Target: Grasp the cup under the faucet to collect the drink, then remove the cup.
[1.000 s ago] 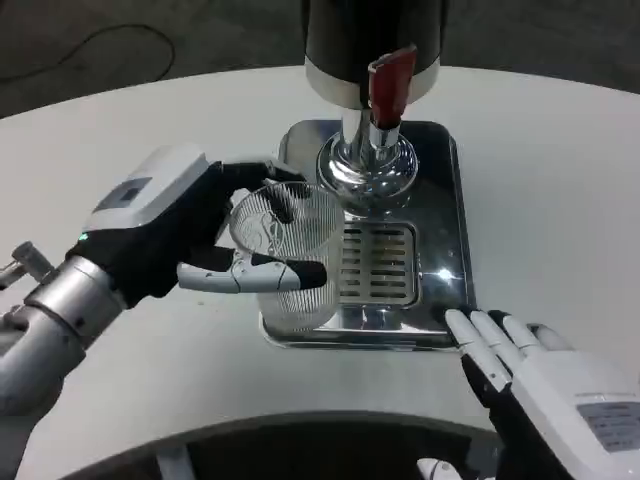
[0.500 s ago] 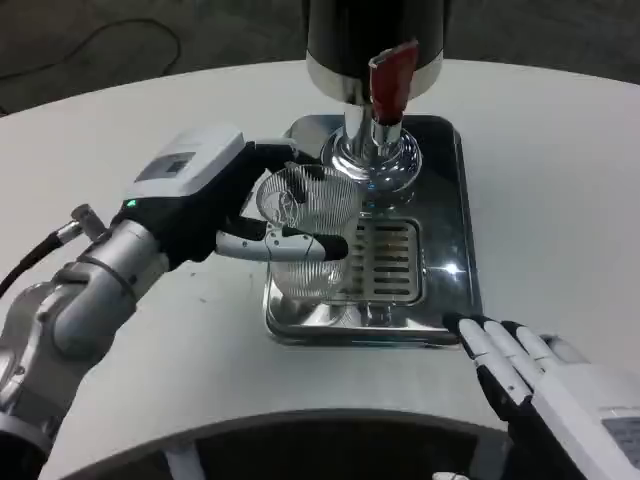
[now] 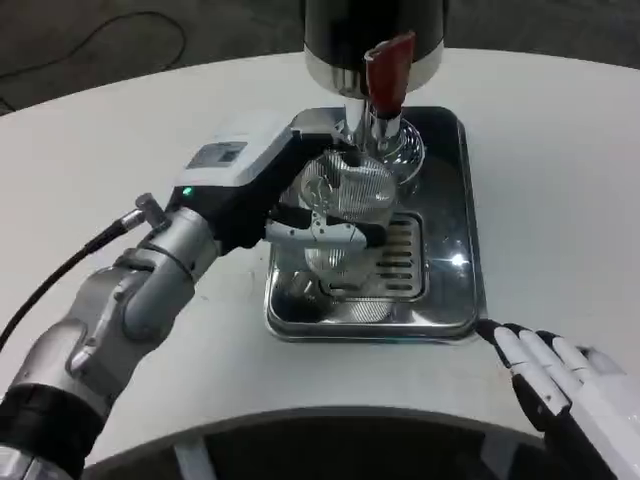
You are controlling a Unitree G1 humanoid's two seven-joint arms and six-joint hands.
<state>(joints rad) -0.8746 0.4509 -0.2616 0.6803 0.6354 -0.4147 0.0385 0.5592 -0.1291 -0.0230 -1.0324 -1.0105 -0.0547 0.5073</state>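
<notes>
Head view, left hand (image 3: 262, 190) fingers (image 3: 318, 234) wrapped round clear cup (image 3: 347, 205) beneath faucet (image 3: 385, 85), over drip tray (image 3: 455, 290), right hand (image 3: 565, 385) spread above tabletop (image 3: 560, 180), holding nothing.

Single head view, steeply down and close over the white table (image 3: 100, 130).

One cup (image 3: 345, 205), clear and ribbed. One dispenser (image 3: 372, 35), dark body with a steel band. One faucet (image 3: 375, 125), chrome. One tap lever (image 3: 387, 72), red. One drip tray (image 3: 455, 290), steel, with one slotted grate (image 3: 400, 262). One table (image 3: 560, 180), white. Two hands: left hand (image 3: 265, 190), right hand (image 3: 560, 385). One cable (image 3: 50, 290) along the left forearm.
</notes>
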